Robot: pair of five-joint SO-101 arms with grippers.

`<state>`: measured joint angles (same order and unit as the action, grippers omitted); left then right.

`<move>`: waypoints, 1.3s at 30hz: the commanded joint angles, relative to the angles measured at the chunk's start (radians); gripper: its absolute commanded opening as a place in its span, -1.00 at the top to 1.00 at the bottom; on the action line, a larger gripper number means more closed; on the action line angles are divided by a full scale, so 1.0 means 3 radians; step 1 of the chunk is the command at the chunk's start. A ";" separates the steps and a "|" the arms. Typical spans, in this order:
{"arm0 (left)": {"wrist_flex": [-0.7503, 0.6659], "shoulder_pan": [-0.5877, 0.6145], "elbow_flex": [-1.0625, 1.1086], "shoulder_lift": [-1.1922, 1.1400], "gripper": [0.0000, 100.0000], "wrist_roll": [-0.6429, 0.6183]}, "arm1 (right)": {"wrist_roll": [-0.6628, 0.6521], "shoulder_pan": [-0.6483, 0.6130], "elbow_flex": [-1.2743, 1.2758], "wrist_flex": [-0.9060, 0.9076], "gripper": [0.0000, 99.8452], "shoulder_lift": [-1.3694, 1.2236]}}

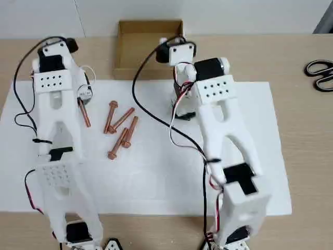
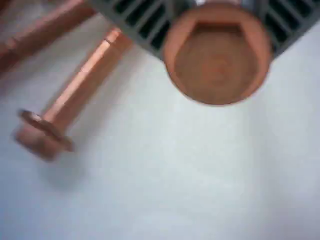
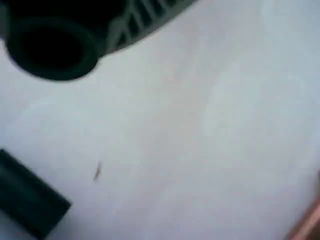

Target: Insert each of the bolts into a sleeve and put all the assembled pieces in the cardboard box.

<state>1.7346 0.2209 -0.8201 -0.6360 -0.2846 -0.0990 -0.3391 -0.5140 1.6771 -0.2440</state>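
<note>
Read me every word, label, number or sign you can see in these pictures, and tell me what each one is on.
None: no text, number or sign shows on the cardboard box, the loose bolts, the held bolt, the white sheet, the scissors or the arms.

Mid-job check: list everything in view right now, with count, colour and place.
Loose bolts: four, copper, clustered on the white sheet between the arms.
Held bolt: one, copper, in the left gripper.
Sleeve: one, black, apparently held in the right gripper.
Cardboard box: one, brown, open, beyond the sheet's far edge.
White sheet: one, white, over the table's middle.
Scissors: one pair, dark handles, on the bare table beside the right arm.
Table: one, tan wood.
Left gripper: one, white, shut on the held bolt.
Right gripper: one, white, near the sheet's far edge.
</note>
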 commanded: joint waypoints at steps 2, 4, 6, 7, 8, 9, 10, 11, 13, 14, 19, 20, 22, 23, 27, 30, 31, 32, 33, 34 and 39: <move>0.0066 -0.0123 0.0084 0.0951 0.98 0.0031 | -0.0026 -0.0003 -0.0020 0.0018 0.99 0.0852; 0.0066 -0.0184 0.0263 0.1289 0.99 0.0072 | -0.0026 -0.0008 -0.0020 0.0018 0.99 0.1153; 0.0066 -0.0256 0.0519 0.1647 0.99 0.0225 | -0.0026 -0.0018 -0.0015 0.0018 0.99 0.1440; 0.0066 -0.0297 0.0678 0.1831 0.99 0.0292 | -0.0026 -0.0018 0.0005 0.0018 0.99 0.1593; 0.0066 -0.0338 0.0846 0.2015 0.99 0.0338 | -0.0026 -0.0018 0.0036 0.0018 0.99 0.1747; 0.0066 -0.0378 0.1025 0.2215 0.99 0.0353 | -0.0026 -0.0018 0.0092 0.0018 0.99 0.1900; 0.0061 -0.0414 0.1225 0.2404 0.99 0.0353 | -0.0026 -0.0018 0.0164 0.0018 0.99 0.2053; 0.0061 -0.0455 0.1404 0.2619 0.99 0.0358 | -0.0020 -0.0018 0.0261 0.0018 0.99 0.2222; 0.0056 -0.0527 0.1695 0.3043 0.99 0.0358 | -0.0010 -0.0018 0.0506 0.0013 0.99 0.2575; 0.0056 -0.0557 0.1803 0.3263 0.99 0.0358 | -0.0010 -0.0018 0.0665 0.0013 0.99 0.2749; -0.0118 -0.0650 0.2202 0.4122 0.99 0.0358 | -0.0005 -0.0018 0.1775 -0.0028 0.99 0.3572; -0.0199 -0.0650 0.2335 0.4240 0.99 0.0358 | -0.0005 -0.0018 0.2015 -0.0090 0.99 0.3716; -0.0409 -0.0650 0.2688 0.4414 0.99 0.0353 | 0.0000 -0.0018 0.2516 -0.0325 0.99 0.3987; -0.0542 -0.0655 0.2892 0.4475 0.99 0.0353 | 0.0000 -0.0023 0.2782 -0.0488 0.99 0.4115; -0.1151 -0.0823 0.3649 0.4675 0.99 0.0210 | 0.0005 -0.0049 0.3739 -0.1271 0.99 0.4631; -0.1550 -0.1043 0.4033 0.4833 0.99 -0.0031 | 0.0000 -0.0279 0.4347 -0.1706 0.99 0.5051; -0.1683 -0.1115 0.4130 0.4884 0.99 -0.0077 | 0.0000 -0.0371 0.4526 -0.1813 0.99 0.5194; -0.1805 -0.1181 0.4232 0.4930 0.99 -0.0092 | 0.0000 -0.0437 0.4695 -0.1915 0.99 0.5337; -0.1923 -0.1253 0.4329 0.4982 0.99 -0.0092 | -0.0005 -0.0473 0.4854 -0.2048 0.99 0.5444; -0.2030 -0.1330 0.4422 0.5038 0.99 -0.0092 | -0.0005 -0.0473 0.4997 -0.2176 0.99 0.5552; -0.2552 -0.1662 0.4902 0.5283 0.99 -0.0092 | -0.0005 -0.0473 0.5595 -0.2591 0.99 0.5920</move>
<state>1.0702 -0.2302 0.6099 0.8953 -0.3046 -0.0990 -0.4741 1.1124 0.9697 1.4714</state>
